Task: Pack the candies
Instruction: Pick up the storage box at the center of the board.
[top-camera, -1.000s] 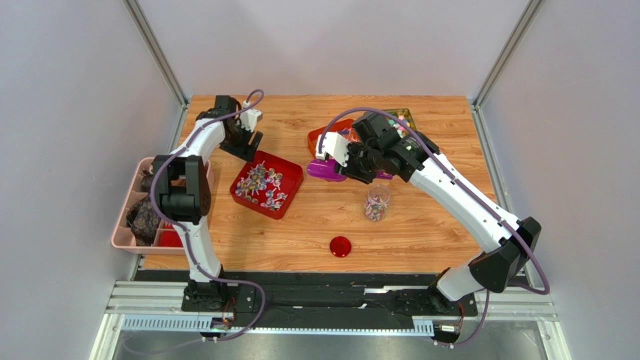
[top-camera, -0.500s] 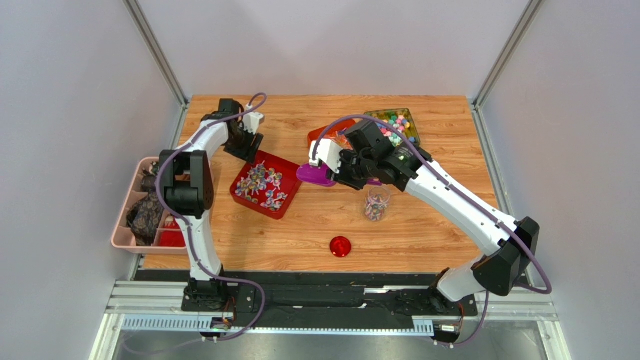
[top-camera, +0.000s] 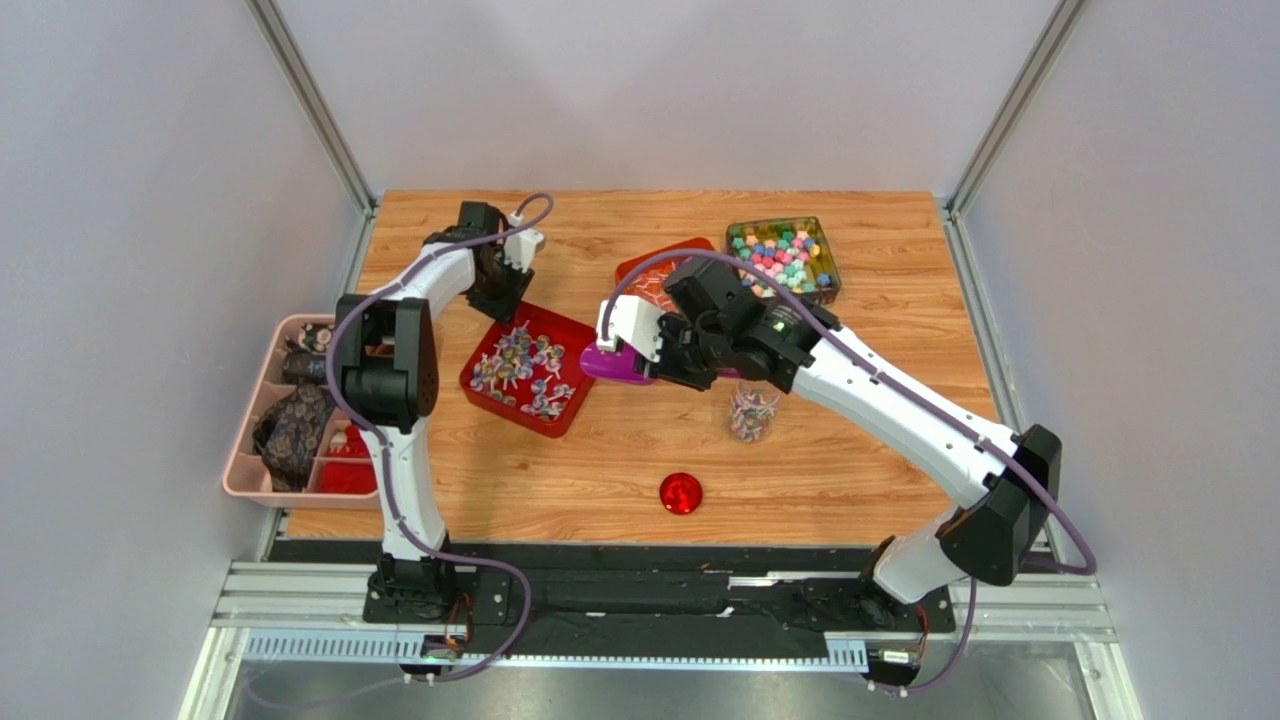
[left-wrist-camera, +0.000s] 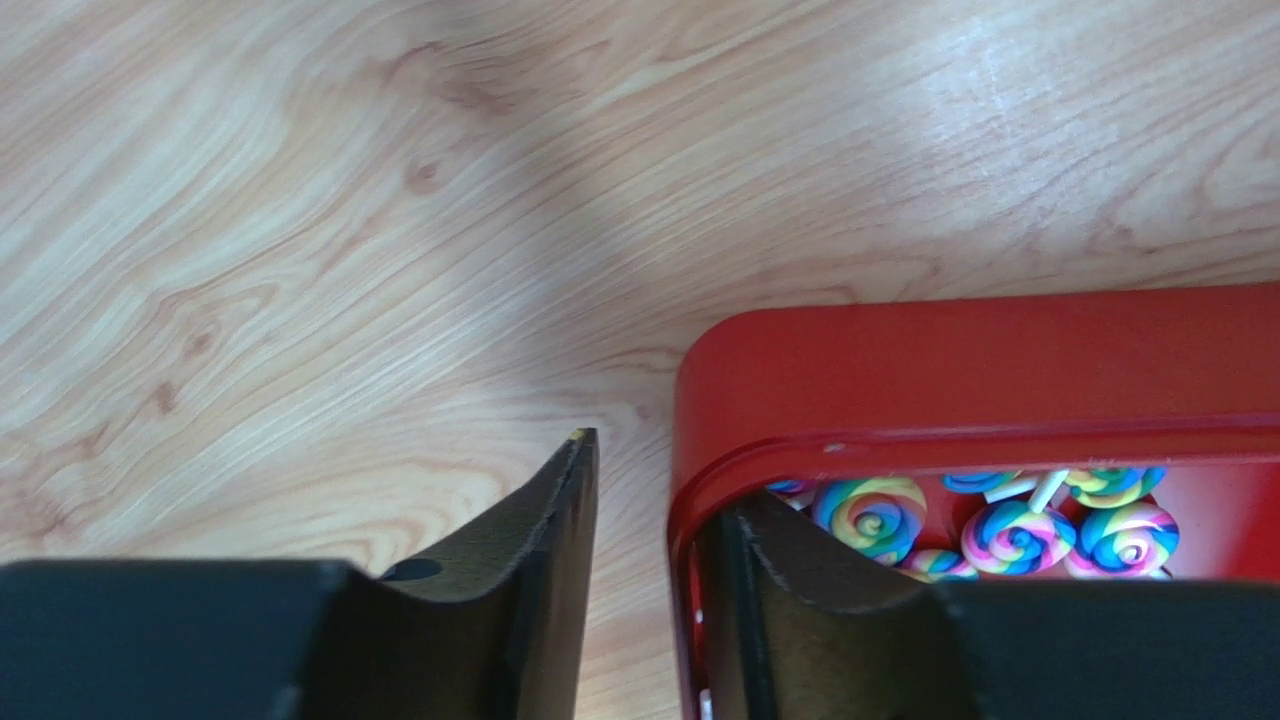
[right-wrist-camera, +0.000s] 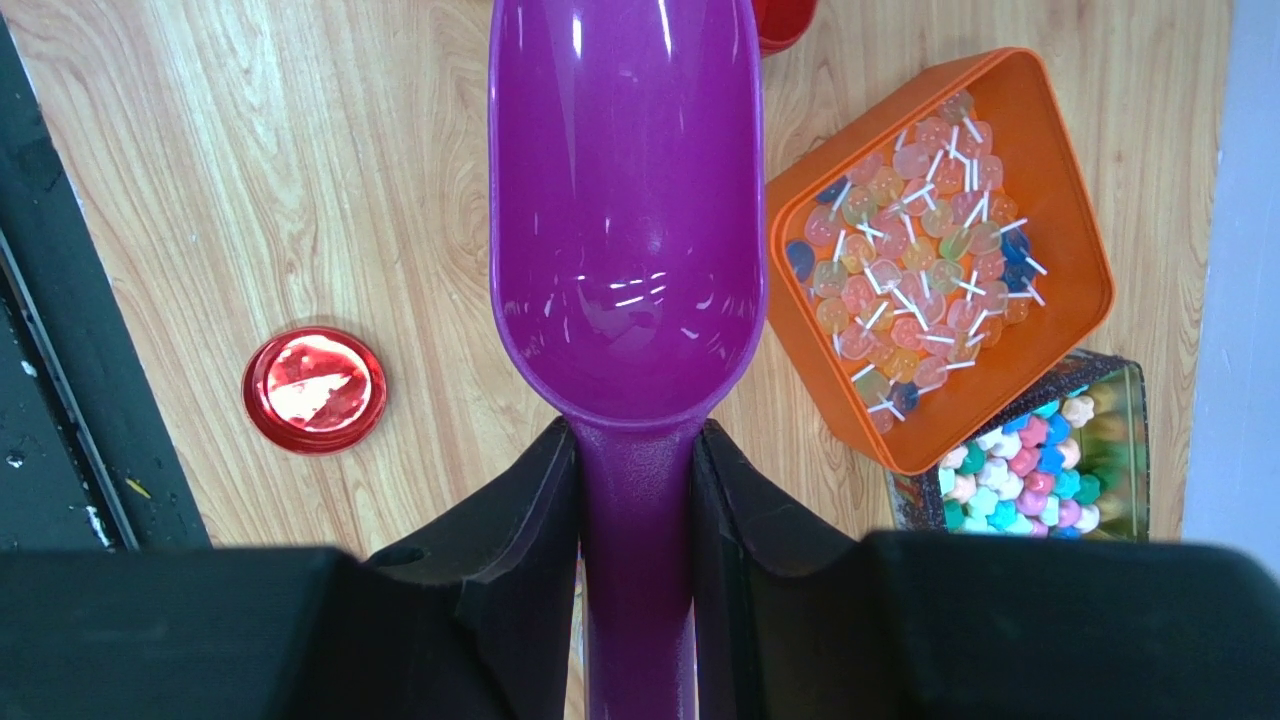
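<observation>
Over the last sec. the right gripper (top-camera: 661, 353) has swung left w/ the purple scoop (right-wrist-camera: 624, 225), away from the jar (top-camera: 754, 408) and up to the right-hand corner of the red tray (top-camera: 586, 393). Its fingers are clamped on the scoop's handle, and the bowl is empty. The left gripper (left-wrist-camera: 654, 480) has slid to that tray's far corner. Its fingers stand apart, one inside the wall and one outside, not pinching yet.

We read this as setup for another scoop, i.e. left steadies the tray while right digs in. The candies (top-camera: 522, 371) we're after lie heaped in the red tray, and some already sit in the jar, which is part full.

Counts — 1 scoop, 1 jar, 1 red lid (top-camera: 681, 492) lying off the jar on the table. There are 3 open containers of sweets: the red tray, an orange tray (right-wrist-camera: 984, 393) and a tin (top-camera: 778, 222). There is also 1 pink organiser (top-camera: 233, 473) at the left edge. The sweets themselves are too many to count.
</observation>
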